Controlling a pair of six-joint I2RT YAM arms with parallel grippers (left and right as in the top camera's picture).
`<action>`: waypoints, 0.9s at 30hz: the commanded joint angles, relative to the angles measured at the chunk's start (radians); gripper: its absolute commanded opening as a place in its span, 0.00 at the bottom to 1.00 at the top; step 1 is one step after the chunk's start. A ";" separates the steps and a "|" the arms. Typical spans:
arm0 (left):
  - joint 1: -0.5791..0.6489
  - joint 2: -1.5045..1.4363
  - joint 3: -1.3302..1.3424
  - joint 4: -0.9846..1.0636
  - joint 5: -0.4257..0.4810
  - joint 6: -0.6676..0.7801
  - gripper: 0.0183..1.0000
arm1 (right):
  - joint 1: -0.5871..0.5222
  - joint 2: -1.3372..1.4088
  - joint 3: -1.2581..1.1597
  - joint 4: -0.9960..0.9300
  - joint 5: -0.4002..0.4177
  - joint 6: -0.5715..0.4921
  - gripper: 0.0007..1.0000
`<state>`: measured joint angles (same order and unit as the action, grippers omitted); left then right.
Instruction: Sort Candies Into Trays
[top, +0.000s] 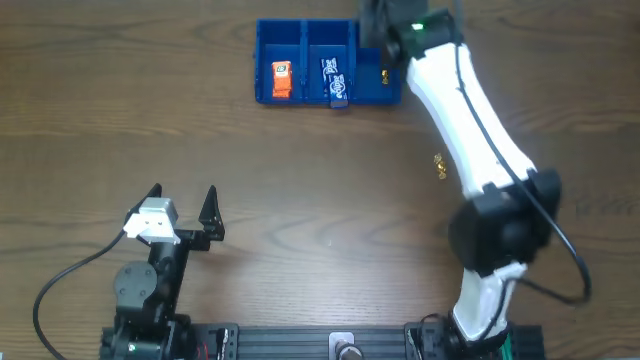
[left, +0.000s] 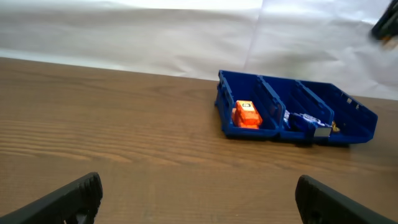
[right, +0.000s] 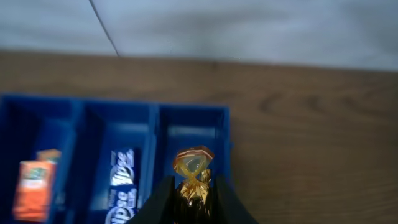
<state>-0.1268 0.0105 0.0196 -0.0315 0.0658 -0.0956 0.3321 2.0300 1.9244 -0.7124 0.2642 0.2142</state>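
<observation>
Blue tray (top: 262, 60): three compartments, on the wooden worktop (top: 100, 130).
Orange candy (top: 282, 81): tray's left compartment.
Blue candy (top: 333, 78): tray's middle compartment.
Right tool (right: 194, 190): pinching a gold candy (right: 193, 167) above the tray's right compartment.
Loose gold candy (top: 440, 166): on the worktop, near the tray's right end.
Left tool (top: 183, 196): spread wide, well apart from the tray.
</observation>
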 joint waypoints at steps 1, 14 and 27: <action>0.004 -0.006 -0.015 -0.041 0.009 0.014 1.00 | -0.014 0.083 0.025 0.003 -0.033 -0.021 0.13; 0.004 -0.006 -0.015 -0.041 0.009 0.014 1.00 | -0.072 0.029 -0.013 -0.023 -0.084 -0.023 0.80; 0.004 -0.006 -0.015 -0.041 0.009 0.014 1.00 | -0.222 -0.534 -0.883 0.050 -0.138 -0.033 0.84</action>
<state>-0.1268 0.0101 0.0196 -0.0311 0.0658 -0.0959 0.1429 1.4460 1.1484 -0.6628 0.1493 0.1894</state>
